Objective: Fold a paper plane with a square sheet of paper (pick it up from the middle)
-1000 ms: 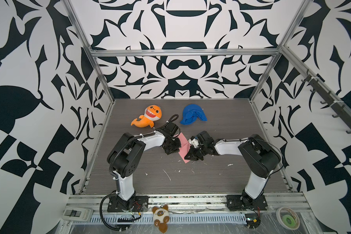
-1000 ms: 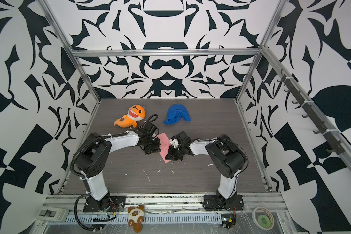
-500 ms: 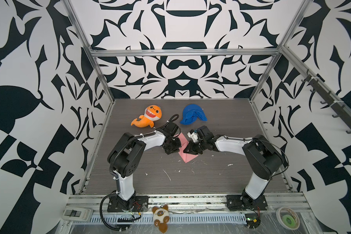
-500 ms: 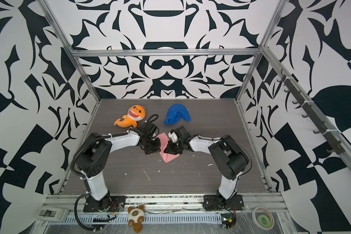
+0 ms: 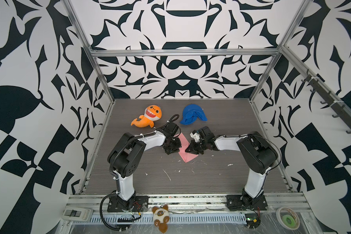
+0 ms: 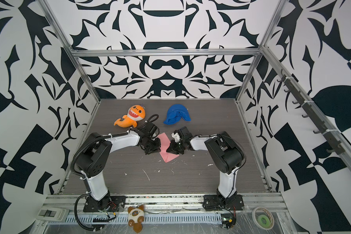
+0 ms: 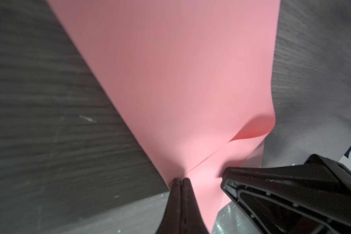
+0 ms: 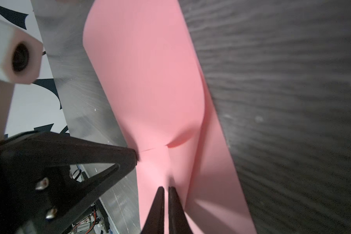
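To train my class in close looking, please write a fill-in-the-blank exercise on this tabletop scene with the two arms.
1. The left gripper and the right gripper are both shut on the ____ paper.
2. In both top views, the shark plush lies to the ____ of the cloth.
3. The cloth is coloured ____.
4. The shark plush is coloured ____.

Missing words: pink; left; blue; orange.

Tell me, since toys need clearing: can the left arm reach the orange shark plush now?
Likely in range, the orange shark plush lying near its wrist with nothing between, but the left gripper is shut on the pink paper and must release first.
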`<state>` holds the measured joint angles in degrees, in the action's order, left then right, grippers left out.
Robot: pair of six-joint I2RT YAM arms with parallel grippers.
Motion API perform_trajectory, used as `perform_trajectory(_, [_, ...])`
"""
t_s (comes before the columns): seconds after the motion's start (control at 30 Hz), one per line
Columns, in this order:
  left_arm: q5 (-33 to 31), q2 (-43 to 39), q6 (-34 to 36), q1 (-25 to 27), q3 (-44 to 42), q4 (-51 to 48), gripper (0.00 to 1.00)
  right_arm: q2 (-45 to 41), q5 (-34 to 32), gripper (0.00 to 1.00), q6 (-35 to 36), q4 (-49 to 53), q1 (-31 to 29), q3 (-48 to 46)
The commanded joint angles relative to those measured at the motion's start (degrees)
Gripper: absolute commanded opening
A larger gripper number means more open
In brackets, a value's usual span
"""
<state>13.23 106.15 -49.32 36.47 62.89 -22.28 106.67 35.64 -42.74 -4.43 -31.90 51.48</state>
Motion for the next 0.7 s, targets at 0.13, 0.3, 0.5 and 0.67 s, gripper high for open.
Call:
perform_trajectory(0.13, [-4.45, 2.41, 1.42, 0.18, 0.53, -4.48, 0.00, -0.33, -1.83, 0.11, -1.70, 0.64, 0.20, -2.59])
perform_trajectory(0.3, [-3.63, 0.36, 3.08, 0.18, 3.75, -4.52, 0.00, -0.28, -3.66, 0.10, -4.36, 0.39, 0.33, -3.80])
perform_trajectory(0.5, [-1.08, -4.70, 0.44, 0.27, 3.97, -0.21, 0.09, -1.08, -5.41, 0.10, -10.48, -4.66, 0.26, -6.35])
perform_trajectory(0.67, [0.77, -7.75, -5.96, 2.45, -1.57, 5.50, 0.08, -2.26, -6.50, 0.09, -11.92, -5.05, 0.30, -7.28])
